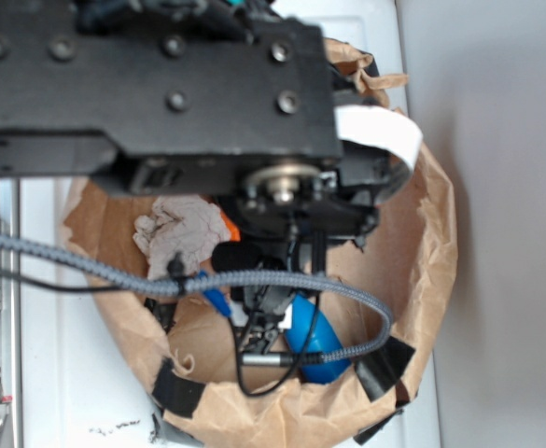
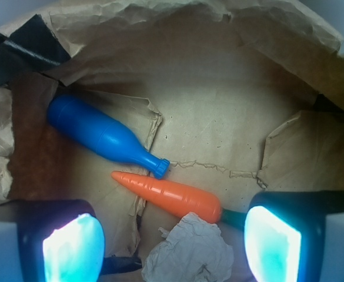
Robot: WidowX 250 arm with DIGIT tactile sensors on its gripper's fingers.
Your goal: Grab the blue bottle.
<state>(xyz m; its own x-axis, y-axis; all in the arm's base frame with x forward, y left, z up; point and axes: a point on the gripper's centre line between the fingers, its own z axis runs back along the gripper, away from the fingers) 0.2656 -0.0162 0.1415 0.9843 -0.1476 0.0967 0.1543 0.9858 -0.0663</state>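
The blue bottle (image 2: 104,136) lies on its side on the brown paper at the upper left of the wrist view, neck pointing down-right. Its lip almost touches the side of the orange carrot (image 2: 172,194). My gripper (image 2: 172,247) is open and empty, above and short of the bottle. Its two glowing pads (image 2: 72,247) stand wide apart at the bottom corners, over a crumpled grey paper wad (image 2: 189,249). In the exterior view the arm hides most of the scene. A part of the bottle (image 1: 312,347) shows below the gripper (image 1: 268,313).
Everything lies inside a crumpled brown paper bag (image 2: 219,106) with raised walls (image 1: 431,261) and black tape patches (image 1: 175,385). The wad also shows in the exterior view (image 1: 179,233). A grey braided cable (image 1: 114,271) crosses in front of the bag.
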